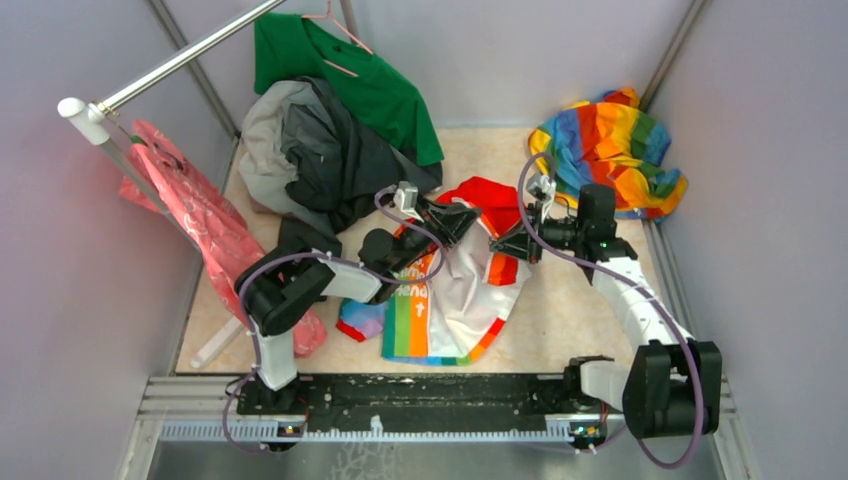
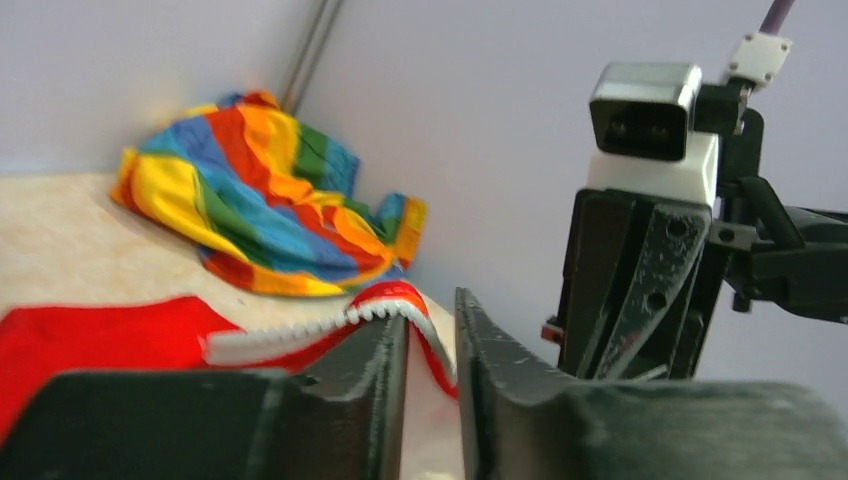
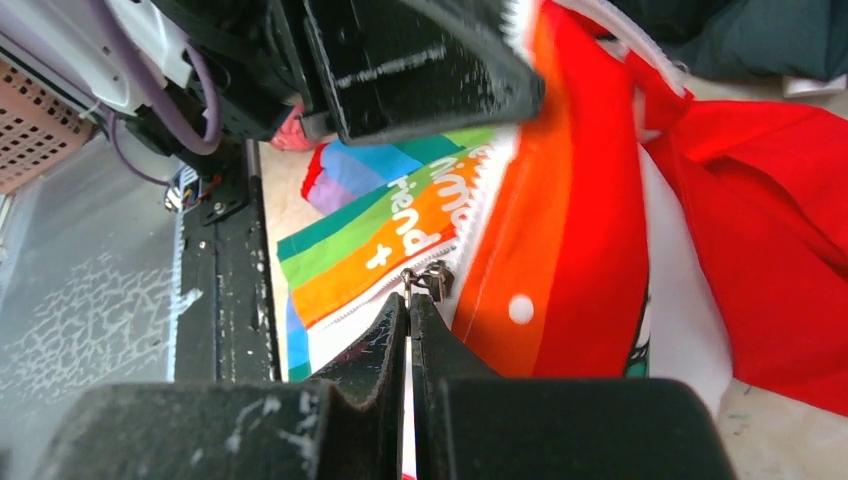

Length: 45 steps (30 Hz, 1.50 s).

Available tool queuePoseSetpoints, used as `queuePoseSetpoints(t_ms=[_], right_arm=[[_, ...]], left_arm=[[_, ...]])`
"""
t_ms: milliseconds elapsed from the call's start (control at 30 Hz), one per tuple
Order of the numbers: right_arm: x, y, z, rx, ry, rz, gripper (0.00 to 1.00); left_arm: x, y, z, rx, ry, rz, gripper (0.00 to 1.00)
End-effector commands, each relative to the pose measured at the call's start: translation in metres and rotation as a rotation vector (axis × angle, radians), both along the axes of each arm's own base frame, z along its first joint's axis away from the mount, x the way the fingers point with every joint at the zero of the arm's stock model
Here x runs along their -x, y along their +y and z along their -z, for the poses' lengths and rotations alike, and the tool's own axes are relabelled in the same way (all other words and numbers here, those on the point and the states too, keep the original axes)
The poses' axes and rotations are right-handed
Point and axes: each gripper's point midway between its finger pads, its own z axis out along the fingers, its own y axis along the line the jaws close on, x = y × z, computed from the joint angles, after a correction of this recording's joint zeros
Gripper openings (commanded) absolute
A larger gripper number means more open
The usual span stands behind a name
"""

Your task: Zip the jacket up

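Top external view: I see the jacket [image 1: 455, 300] spread on the bench [image 1: 570, 310] between my two arms. It has a white body with rainbow-striped panels, and its red hood [image 1: 490, 195] points toward the far wall. The left claw [image 1: 462, 222] and right claw [image 1: 503, 245] both sit over its upper part, near each other and just below the hood. A rainbow cloth [image 1: 610, 150] lies well apart in the far right corner.

Left wrist view: my left claw's jaws stand slightly apart. The zipper strip [image 2: 300, 335], white teeth on an orange-red edge, arches over one finger's tip and drops into the gap. I cannot tell whether either finger presses it. Red hood cloth lies flat at the left.

Right wrist view: my right claw's jaws are pressed together, and the metal slider [image 3: 428, 280] sits right at their tips. I cannot tell whether its tab is pinched. Beside it, a rainbow panel carries printed lettering [image 3: 400, 235]. One of the left claw's fingers [image 3: 420, 70] hangs above the strip.
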Motion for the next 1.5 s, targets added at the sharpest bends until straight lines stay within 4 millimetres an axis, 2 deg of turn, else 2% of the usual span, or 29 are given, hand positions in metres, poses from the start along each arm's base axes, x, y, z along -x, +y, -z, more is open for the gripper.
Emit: queuePoseSetpoints(t_ms=[0, 133, 333, 433, 533, 767, 900, 1067, 1233, 1467], right_arm=[[0.004, 0.003, -0.012, -0.046, -0.015, -0.052, 0.00], [0.003, 0.003, -0.011, -0.042, -0.012, -0.043, 0.00], [0.001, 0.002, -0.005, -0.038, 0.005, -0.043, 0.00], [0.001, 0.001, -0.002, -0.031, 0.007, -0.049, 0.00], [0.001, 0.001, 0.001, -0.026, 0.007, -0.054, 0.00], [0.001, 0.000, 0.004, -0.011, 0.003, -0.047, 0.00], [0.001, 0.000, 0.004, -0.007, -0.002, -0.049, 0.00], [0.003, 0.000, 0.002, -0.009, -0.008, -0.055, 0.00], [0.004, 0.001, 0.001, -0.014, -0.012, -0.061, 0.00], [0.002, 0.000, 0.003, -0.005, -0.001, -0.049, 0.00]], left_arm=[[0.029, 0.014, -0.027, 0.123, -0.039, 0.106, 0.36], [0.033, 0.027, -0.017, 0.078, 0.011, 0.092, 0.52], [0.039, 0.043, 0.009, 0.055, 0.177, 0.147, 0.63], [0.053, 0.034, 0.008, 0.087, 0.245, 0.267, 0.64], [0.059, 0.023, 0.008, 0.108, 0.282, 0.341, 0.65], [0.063, 0.001, 0.010, 0.109, 0.306, 0.381, 0.67], [0.057, -0.011, 0.017, 0.084, 0.326, 0.356, 0.67], [0.038, -0.026, 0.037, -0.010, 0.374, 0.289, 0.59], [0.027, -0.030, 0.053, -0.079, 0.405, 0.239, 0.54], [0.025, -0.046, 0.045, -0.073, 0.376, 0.301, 0.08]])
